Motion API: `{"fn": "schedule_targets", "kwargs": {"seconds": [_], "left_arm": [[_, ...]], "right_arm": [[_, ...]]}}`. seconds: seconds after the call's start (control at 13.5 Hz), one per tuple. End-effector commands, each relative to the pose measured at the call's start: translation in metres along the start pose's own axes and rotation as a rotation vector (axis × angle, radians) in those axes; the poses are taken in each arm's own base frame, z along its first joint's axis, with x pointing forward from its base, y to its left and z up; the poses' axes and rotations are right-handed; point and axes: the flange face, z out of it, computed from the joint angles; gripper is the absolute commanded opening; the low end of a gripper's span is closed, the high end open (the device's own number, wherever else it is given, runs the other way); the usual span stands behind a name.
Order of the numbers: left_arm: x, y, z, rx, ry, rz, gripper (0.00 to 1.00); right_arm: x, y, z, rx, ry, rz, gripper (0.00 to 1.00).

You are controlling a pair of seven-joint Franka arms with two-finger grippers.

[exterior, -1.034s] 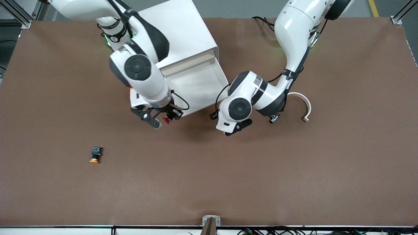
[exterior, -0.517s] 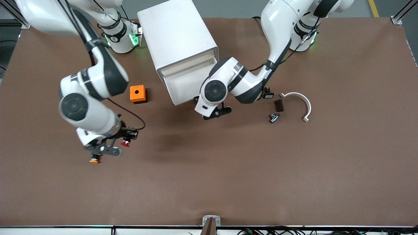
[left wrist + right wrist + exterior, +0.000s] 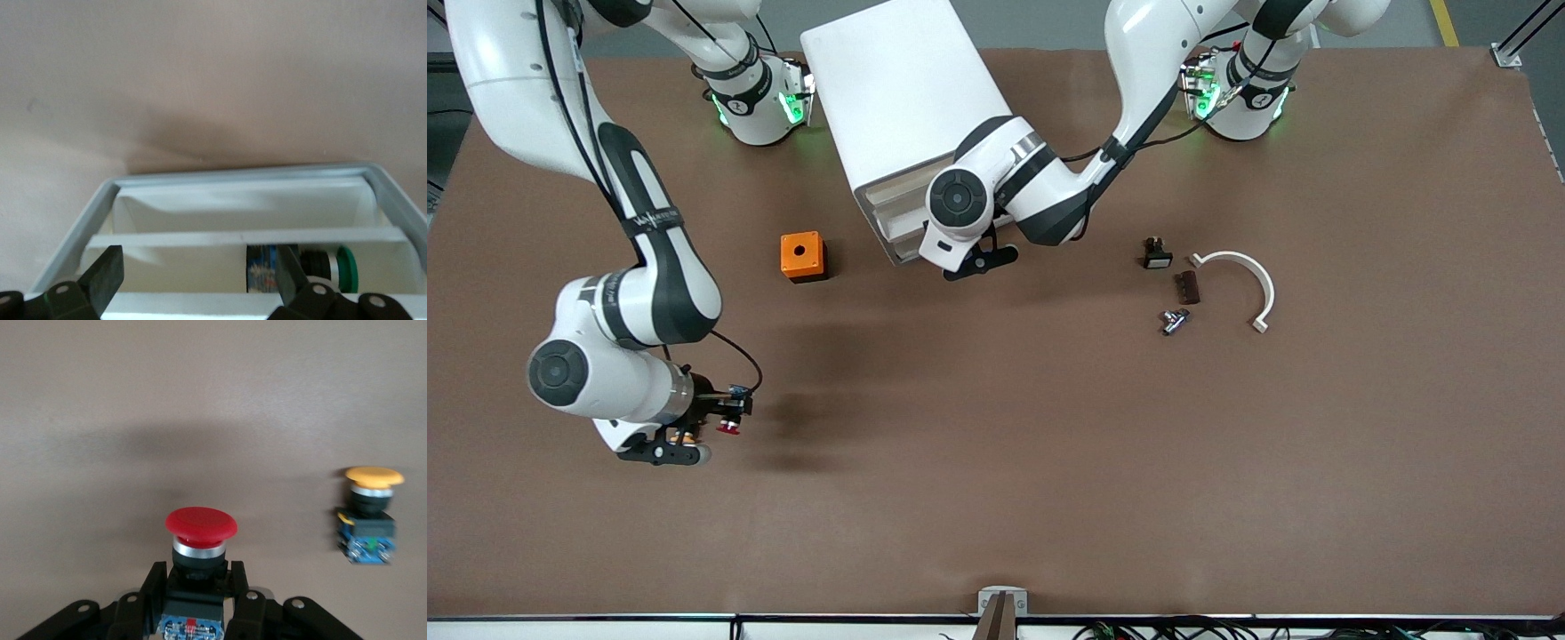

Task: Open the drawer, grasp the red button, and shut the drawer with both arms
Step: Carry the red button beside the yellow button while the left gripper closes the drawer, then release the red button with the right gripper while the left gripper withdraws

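Red-capped button [image 3: 200,547], black-and-blue body; orange-capped button [image 3: 369,520]; orange cube [image 3: 801,256]; white cabinet [image 3: 903,98]; brown table [image 3: 1049,444]; green-capped part [image 3: 333,269].

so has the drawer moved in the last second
Yes. The drawer has slid back into the cabinet, now nearly shut, with the left gripper at its front.

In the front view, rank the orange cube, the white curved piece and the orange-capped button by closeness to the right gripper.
1. orange-capped button, beside the right gripper, which holds the red button.
2. orange cube, beside the cabinet.
3. white curved piece, toward the left arm's end.
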Motion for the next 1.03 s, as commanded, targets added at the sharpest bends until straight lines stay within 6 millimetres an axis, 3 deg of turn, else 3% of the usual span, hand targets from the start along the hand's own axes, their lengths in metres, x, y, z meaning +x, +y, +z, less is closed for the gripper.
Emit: {"fn": "schedule_targets", "kwargs": {"seconds": [0.0, 0.22, 0.3, 0.37, 0.52, 0.74, 0.81, 0.89, 0.96], "left_arm": [[-0.016, -0.002, 0.004, 0.018, -0.007, -0.023, 1.0], [-0.022, -0.003, 0.011, 0.032, -0.016, -0.045, 1.0], [-0.016, -0.005, 0.002, 0.021, -0.008, -0.056, 1.0], [-0.011, -0.011, -0.015, 0.014, 0.013, -0.066, 1.0], [0.028, -0.04, -0.079, -0.039, 0.09, -0.127, 1.0], [0.096, -0.11, -0.172, -0.097, 0.188, -0.214, 1.0], [0.118, -0.146, -0.204, -0.102, 0.196, -0.216, 1.0], [0.124, -0.171, -0.228, -0.099, 0.199, -0.171, 1.0], [0.123, -0.191, -0.25, -0.099, 0.213, -0.116, 1.0]], "right_arm": [[0.002, 0.013, 0.024, 0.006, 0.027, -0.042, 0.04], [0.006, 0.024, 0.045, 0.001, 0.043, -0.058, 0.04], [0.007, 0.026, 0.048, 0.002, 0.043, -0.055, 0.04], [0.007, 0.03, 0.054, -0.001, 0.041, -0.051, 0.05], [0.008, 0.03, 0.06, 0.001, 0.043, -0.049, 0.12], [0.009, 0.033, 0.064, 0.002, 0.045, -0.027, 0.46], [0.01, 0.032, 0.062, 0.002, 0.048, -0.029, 0.7], [0.011, 0.034, 0.057, 0.003, 0.054, -0.028, 0.97], [0.012, 0.036, 0.049, 0.002, 0.061, -0.029, 1.0]]}}
